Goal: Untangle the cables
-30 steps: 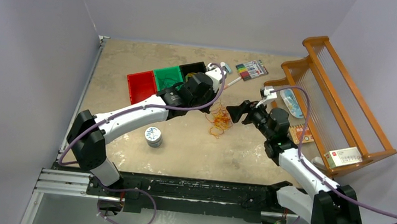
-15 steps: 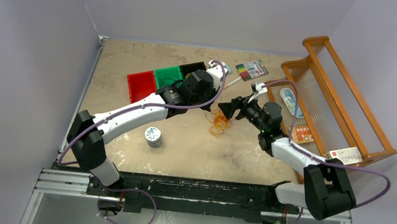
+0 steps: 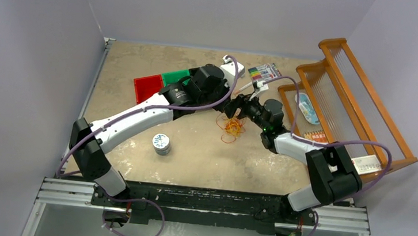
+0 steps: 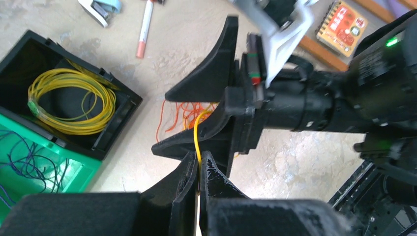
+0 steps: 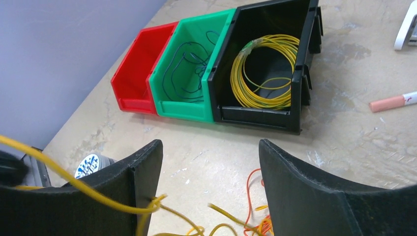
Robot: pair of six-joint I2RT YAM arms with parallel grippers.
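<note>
A tangle of orange-red and yellow cables [image 3: 232, 127] lies on the table's middle. My left gripper [image 4: 199, 161] is shut on one yellow cable [image 4: 195, 129] that rises from the tangle. My right gripper [image 5: 211, 157] is open directly opposite it, well above the pile. Loose yellow strands [image 5: 172, 212] run between its fingers [image 5: 133, 177] and an orange loop [image 5: 252, 194] lies beside them, none of them pinched. A yellow coil [image 5: 265, 69] rests in the black bin [image 5: 295, 105]. Dark wires [image 5: 189, 66] lie in the green bin [image 5: 172, 105].
A red bin [image 3: 148, 86] stands left of the green one. A small tin [image 3: 162, 143] sits near the left arm. A marker pack [image 3: 265, 73] and a pen [image 4: 144, 29] lie at the back. A wooden rack [image 3: 358, 103] fills the right side.
My right arm has swung left, bringing its open gripper over the tangle and up to the left gripper. My left arm has shifted back a little, still holding the yellow cable.
</note>
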